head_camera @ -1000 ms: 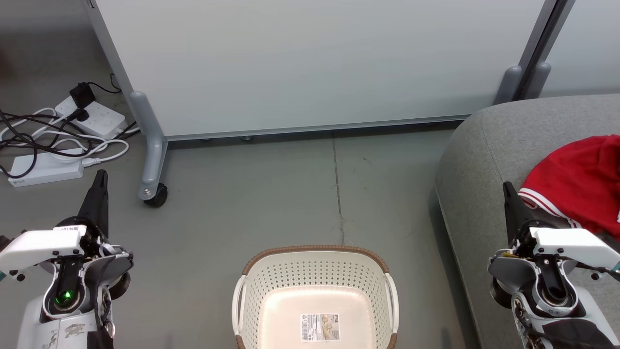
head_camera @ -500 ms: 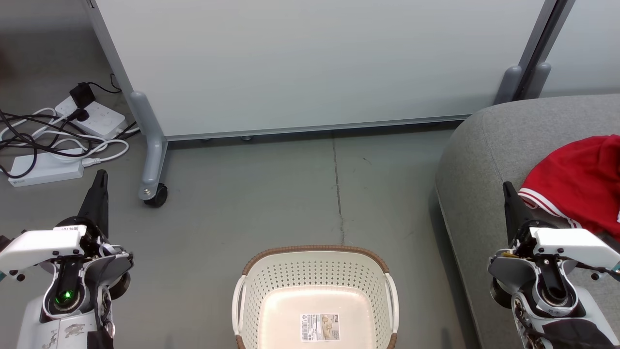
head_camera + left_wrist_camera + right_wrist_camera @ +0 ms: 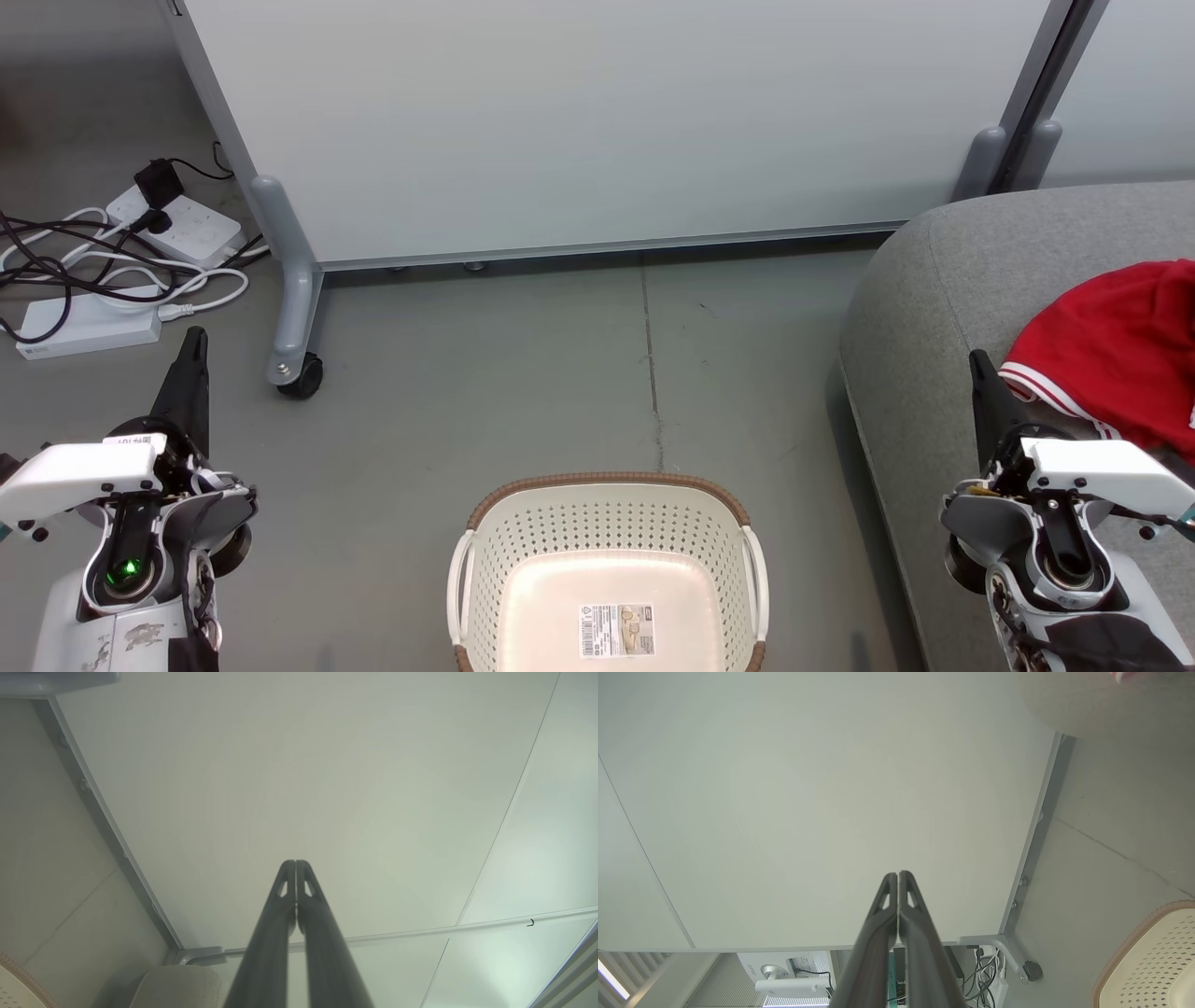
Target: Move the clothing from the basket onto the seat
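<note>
Ahead of us a wide white partition panel [image 3: 597, 121] on a grey wheeled frame closes off the far side. The grey floor [image 3: 523, 373] lies open between the panel and the basket. On our right the grey sofa [image 3: 934, 280] pushes in with a rounded corner. The red clothing [image 3: 1120, 355] with white-striped trim lies heaped on the sofa, running off the right edge. The cream perforated basket [image 3: 607, 523] stands on the floor at bottom centre, apart from the sofa. Our left claw [image 3: 194, 336] and right claw [image 3: 976, 359] are both clenched on nothing, fingers pressed together. In the head view the right tip shows just left of the striped hem. Power strips [image 3: 177, 229] and tangled cables [image 3: 93, 271] crowd the floor at far left, near the frame's caster [image 3: 303, 376]. A barcode sticker [image 3: 616, 630] sits on the basket's bottom.
</note>
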Tool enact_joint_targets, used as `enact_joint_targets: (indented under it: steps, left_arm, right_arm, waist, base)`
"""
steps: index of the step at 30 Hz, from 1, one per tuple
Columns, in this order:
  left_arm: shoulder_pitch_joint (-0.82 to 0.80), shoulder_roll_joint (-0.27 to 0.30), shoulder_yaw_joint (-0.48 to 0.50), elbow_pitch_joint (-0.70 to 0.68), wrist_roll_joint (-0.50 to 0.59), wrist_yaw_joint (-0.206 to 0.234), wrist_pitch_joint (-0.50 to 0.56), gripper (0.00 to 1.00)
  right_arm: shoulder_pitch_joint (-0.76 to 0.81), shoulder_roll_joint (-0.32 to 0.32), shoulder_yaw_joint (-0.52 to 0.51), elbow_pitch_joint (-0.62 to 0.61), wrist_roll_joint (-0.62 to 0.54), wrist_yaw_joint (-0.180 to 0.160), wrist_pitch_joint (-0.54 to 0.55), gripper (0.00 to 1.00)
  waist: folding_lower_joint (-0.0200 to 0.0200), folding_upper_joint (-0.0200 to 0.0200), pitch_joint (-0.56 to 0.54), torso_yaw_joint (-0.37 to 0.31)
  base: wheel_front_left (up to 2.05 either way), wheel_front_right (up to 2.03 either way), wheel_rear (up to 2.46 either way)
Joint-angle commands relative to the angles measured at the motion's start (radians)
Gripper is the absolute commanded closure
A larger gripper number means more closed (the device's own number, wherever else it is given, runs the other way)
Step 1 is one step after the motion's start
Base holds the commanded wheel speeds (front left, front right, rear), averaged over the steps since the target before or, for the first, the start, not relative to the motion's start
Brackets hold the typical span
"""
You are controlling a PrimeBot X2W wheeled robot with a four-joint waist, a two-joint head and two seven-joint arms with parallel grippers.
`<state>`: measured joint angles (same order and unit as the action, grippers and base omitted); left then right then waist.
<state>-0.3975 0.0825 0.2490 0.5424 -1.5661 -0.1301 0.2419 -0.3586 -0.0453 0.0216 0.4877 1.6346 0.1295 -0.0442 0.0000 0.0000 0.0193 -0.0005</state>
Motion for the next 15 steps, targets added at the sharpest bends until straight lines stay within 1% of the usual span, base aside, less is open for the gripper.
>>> enact_joint_targets:
  steps: [1, 15]
  left_arm:
    - [-0.010, 0.003, 0.004, 0.000, -0.003, -0.005, 0.001, 1.00]
    - [-0.010, 0.003, 0.004, 0.000, -0.003, -0.005, 0.001, 1.00]
  right_arm:
    - [-0.002, -0.009, 0.001, -0.001, 0.001, 0.002, -0.001, 1.00]
    - [-0.002, -0.009, 0.001, -0.001, 0.001, 0.002, -0.001, 1.00]
  waist:
    - [0.0000, 0.0000, 0.000, 0.000]
    - [0.0000, 0.0000, 0.000, 0.000]
  base:
    - [0.00, 0.00, 0.00]
    - [0.00, 0.00, 0.00]
